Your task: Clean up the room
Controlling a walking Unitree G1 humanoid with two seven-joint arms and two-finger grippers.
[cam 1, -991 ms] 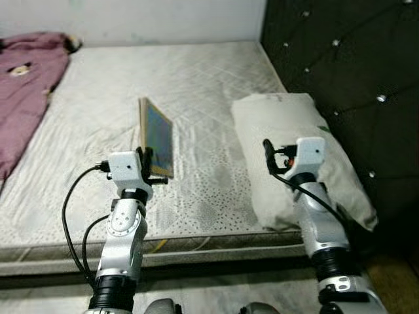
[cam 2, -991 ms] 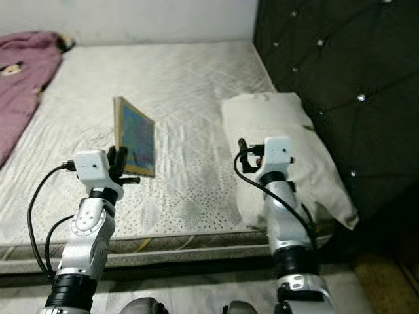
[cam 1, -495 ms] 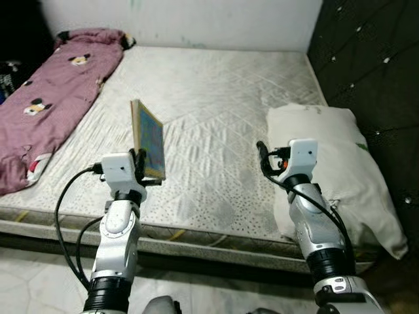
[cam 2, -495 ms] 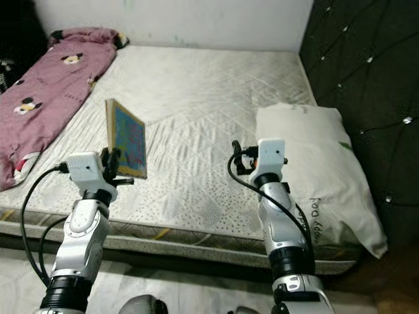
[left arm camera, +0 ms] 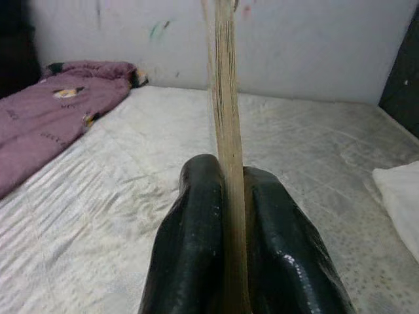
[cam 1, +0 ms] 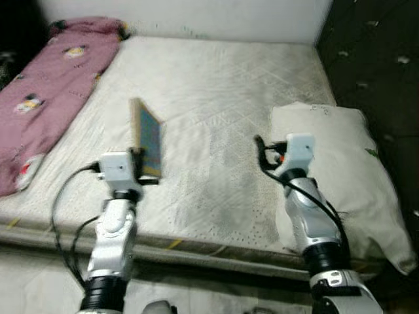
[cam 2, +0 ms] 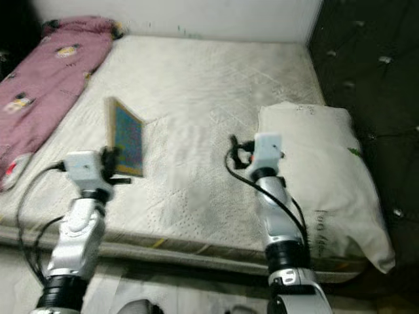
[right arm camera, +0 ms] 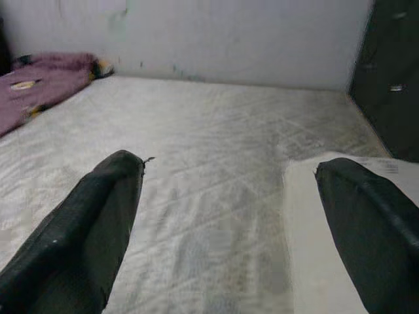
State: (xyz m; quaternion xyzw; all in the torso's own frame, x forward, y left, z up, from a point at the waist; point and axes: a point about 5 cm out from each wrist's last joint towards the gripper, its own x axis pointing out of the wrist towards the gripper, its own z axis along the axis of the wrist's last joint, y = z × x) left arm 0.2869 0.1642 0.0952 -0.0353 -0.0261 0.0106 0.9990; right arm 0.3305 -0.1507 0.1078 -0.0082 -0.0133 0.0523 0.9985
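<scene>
My left gripper (cam 1: 139, 167) is shut on a thin book (cam 1: 148, 137) with a blue-green cover, held upright on edge above the near part of the mattress (cam 1: 216, 98). In the left wrist view the book (left arm camera: 224, 98) stands clamped between the two black fingers (left arm camera: 196, 242). My right gripper (cam 1: 262, 154) is raised over the mattress just left of the white pillow (cam 1: 340, 170); its fingers (right arm camera: 85, 222) stand wide apart with nothing between them.
A pink patterned blanket (cam 1: 46, 85) lies along the left side of the bed. A dark tufted headboard (cam 1: 386, 72) borders the right side. A white wall (cam 1: 196, 13) runs behind the bed. The mattress front edge (cam 1: 216, 252) is just before me.
The camera has swung left and moved slightly closer to the bed, bringing the pink blanket into view. Both arms keep their pose; the left gripper still holds the book and the right stays open.
</scene>
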